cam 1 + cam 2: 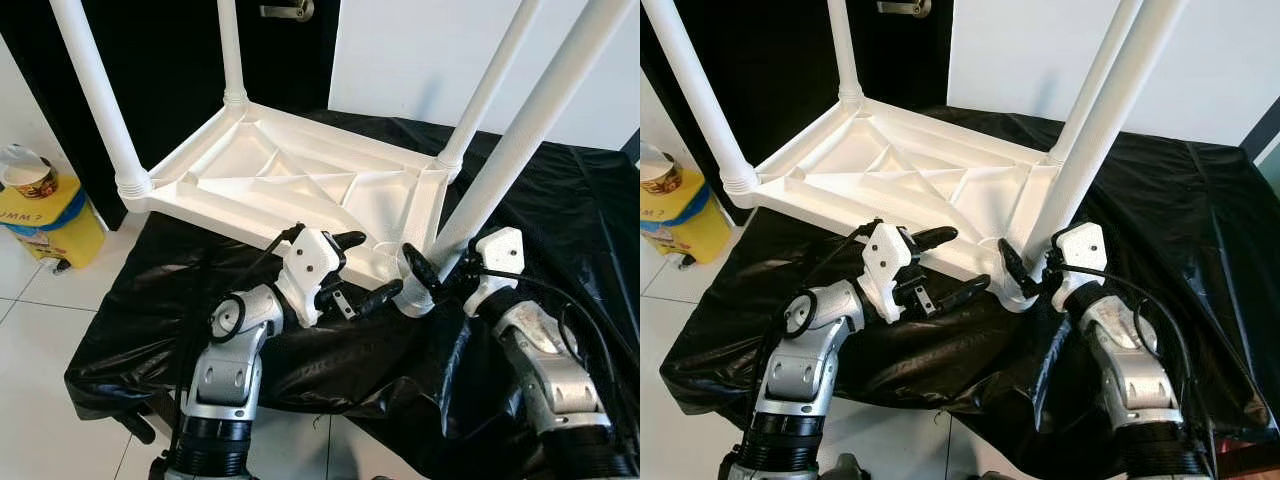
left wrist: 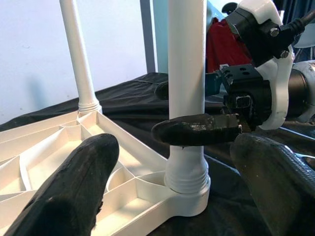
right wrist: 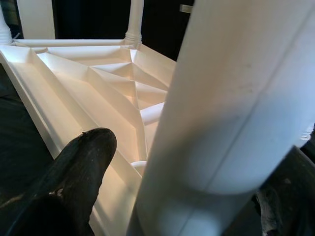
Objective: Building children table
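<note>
I'm seating the last leg (image 1: 520, 150) in the near-right corner of the tabletop (image 1: 290, 180): right gripper (image 1: 436, 272) jaws stand open around its base, left gripper (image 1: 352, 268) gapes empty, so twisting it tight comes next.

Upturned white plastic table (image 1: 290, 175), four legs up, lay on a black sheet (image 1: 560, 210); right gripper (image 1: 432, 272) stood open around the nearest leg (image 1: 500, 180); left gripper (image 1: 362, 270) open beside it

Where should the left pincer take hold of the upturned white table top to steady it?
On the near rim of the table top, coming from the robot's side with fingers above and below the edge. The left pincer hangs open right by it; the ribbed underside faces up, leaving a thin wall to pinch.
</note>
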Tool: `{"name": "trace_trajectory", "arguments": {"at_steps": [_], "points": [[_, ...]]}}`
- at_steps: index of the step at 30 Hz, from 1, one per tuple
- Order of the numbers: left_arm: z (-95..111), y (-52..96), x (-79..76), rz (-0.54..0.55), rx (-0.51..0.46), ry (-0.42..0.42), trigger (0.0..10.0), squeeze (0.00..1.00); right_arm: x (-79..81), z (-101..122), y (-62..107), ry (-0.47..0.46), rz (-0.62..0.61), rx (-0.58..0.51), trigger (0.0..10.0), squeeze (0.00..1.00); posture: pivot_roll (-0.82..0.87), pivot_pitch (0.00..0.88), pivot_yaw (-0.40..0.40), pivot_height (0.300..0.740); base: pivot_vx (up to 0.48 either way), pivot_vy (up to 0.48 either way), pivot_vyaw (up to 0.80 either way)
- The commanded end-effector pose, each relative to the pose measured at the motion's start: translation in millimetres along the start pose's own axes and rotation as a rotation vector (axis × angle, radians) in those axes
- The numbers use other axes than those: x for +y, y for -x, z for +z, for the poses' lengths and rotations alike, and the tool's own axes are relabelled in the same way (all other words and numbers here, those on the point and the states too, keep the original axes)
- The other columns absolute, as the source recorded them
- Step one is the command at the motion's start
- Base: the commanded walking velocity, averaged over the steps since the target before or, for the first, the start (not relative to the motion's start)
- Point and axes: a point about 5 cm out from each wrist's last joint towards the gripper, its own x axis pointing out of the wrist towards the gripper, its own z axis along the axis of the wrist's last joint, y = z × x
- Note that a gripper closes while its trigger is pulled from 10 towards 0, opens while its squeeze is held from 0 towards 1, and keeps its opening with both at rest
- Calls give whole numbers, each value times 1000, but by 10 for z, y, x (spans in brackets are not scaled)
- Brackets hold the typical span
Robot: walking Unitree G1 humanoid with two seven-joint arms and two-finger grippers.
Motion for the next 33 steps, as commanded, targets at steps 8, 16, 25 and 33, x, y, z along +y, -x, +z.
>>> {"name": "trace_trajectory", "arguments": {"at_steps": [8,16,25,33], "points": [[25,-1,40,214,-18,-28,10000,0,-40,-43,-28,25,62,16,10000,0,100,65,-119,740,0,0,0],[28,19,36,210,-22,-35,10000,0,-9,-99,7,6,84,33,0,0,106,63,-122,740,0,0,0],[39,16,49,204,-29,-42,10000,0,-11,-138,22,-9,40,49,10000,0,100,58,-121,740,0,0,0],[47,9,46,202,-36,-43,10000,0,39,-157,38,-30,-93,64,10000,0,95,62,-124,740,0,0,0]]}}
